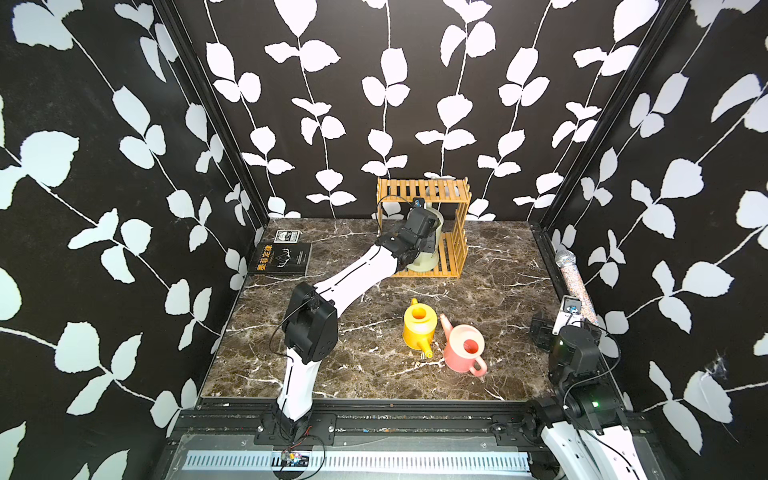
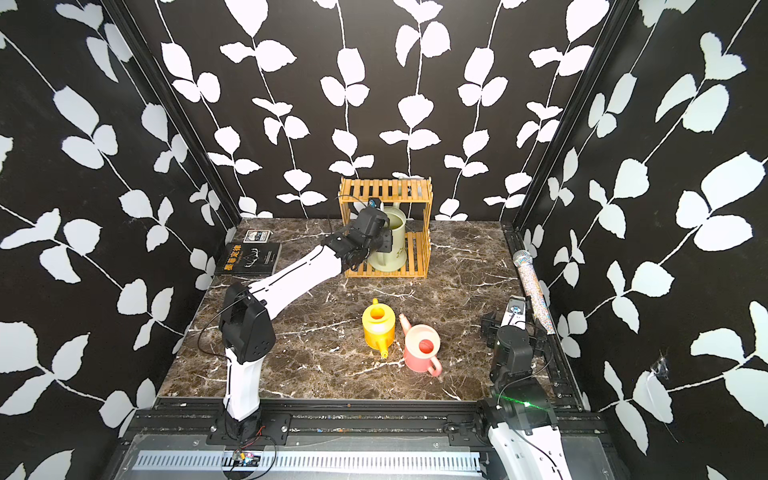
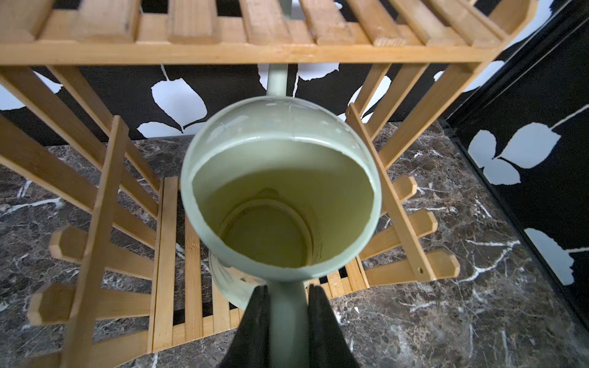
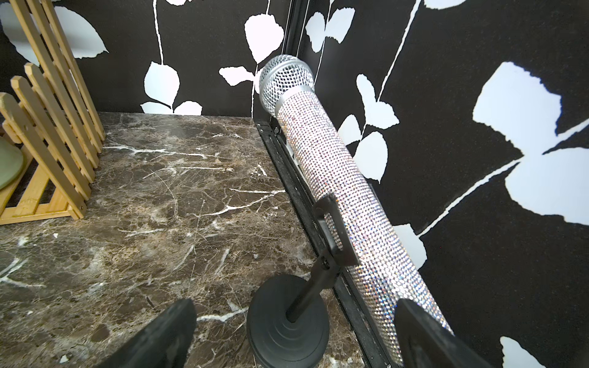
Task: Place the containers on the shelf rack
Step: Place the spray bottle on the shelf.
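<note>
Green can [image 3: 280, 121]: pale sage, glossy, upright in shelf rack [image 3: 223, 54]
Spout [image 3: 276, 79]: aimed far; handle [image 3: 287, 325] near
Left gripper [image 3: 288, 288]: pinched on handle

Black book [image 1: 281, 259] lies flat; glittery microphone [image 4: 334, 178] rests tilted in a stand [image 4: 288, 321].

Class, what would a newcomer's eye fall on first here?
The sage-green watering can in the lower tier of the bamboo shelf rack, its handle clamped by the left gripper. Then the yellow watering can and pink watering can side by side mid-table, and the glittery microphone by the right wall.
</note>
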Motion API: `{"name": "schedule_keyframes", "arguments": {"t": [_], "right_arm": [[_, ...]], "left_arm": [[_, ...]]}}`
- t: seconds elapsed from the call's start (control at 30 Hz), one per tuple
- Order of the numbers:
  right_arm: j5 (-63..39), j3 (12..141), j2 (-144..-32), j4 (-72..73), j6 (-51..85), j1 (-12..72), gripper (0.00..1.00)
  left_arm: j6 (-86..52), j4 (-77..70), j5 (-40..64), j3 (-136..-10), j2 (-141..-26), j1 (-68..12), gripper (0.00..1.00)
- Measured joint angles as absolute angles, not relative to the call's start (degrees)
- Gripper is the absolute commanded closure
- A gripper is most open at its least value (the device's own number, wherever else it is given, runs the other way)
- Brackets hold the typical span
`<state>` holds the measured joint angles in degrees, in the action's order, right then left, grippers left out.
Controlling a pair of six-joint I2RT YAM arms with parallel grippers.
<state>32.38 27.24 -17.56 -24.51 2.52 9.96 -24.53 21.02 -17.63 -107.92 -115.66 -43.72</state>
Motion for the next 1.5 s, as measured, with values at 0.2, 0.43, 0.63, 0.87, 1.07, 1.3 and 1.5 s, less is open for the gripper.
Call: {"name": "schedule_keyframes", "arguments": {"t": [0.2,0.43,0.63,0.87,1.07,1.3,1.5], "right_arm": [[32.36,27.24,-17.56,-24.47,2.50,9.96,0.01],[32.29,27.24,-17.56,-24.45,2.48,9.69,0.01],[32.12,27.24,-17.61,-24.45,2.35,9.69,0.01],[32.10,27.24,-17.61,-24.45,2.33,9.67,0.01],[31.90,27.24,-17.61,-24.43,2.33,9.63,0.01],[31.53,27.24,-17.61,-24.45,2.33,9.41,0.01],[31.09,27.24,-17.61,-24.43,2.31,9.37,0.01]], "left_arm": [[-27.99,22.00,-18.98,-110.04,-117.08,-43.72,1.00],[-28.40,22.37,-19.07,-110.69,-117.54,-43.75,0.92],[-29.23,22.44,-18.20,-110.69,-117.54,-43.72,0.71],[-30.06,24.73,-14.04,-110.69,-117.58,-44.62,0.56],[-30.13,25.67,-12.62,-110.69,-117.58,-44.97,0.56],[-28.64,26.48,-12.99,-110.19,-117.38,-44.97,0.62],[-28.29,26.81,-12.86,-108.49,-117.05,-44.97,0.56]]}}
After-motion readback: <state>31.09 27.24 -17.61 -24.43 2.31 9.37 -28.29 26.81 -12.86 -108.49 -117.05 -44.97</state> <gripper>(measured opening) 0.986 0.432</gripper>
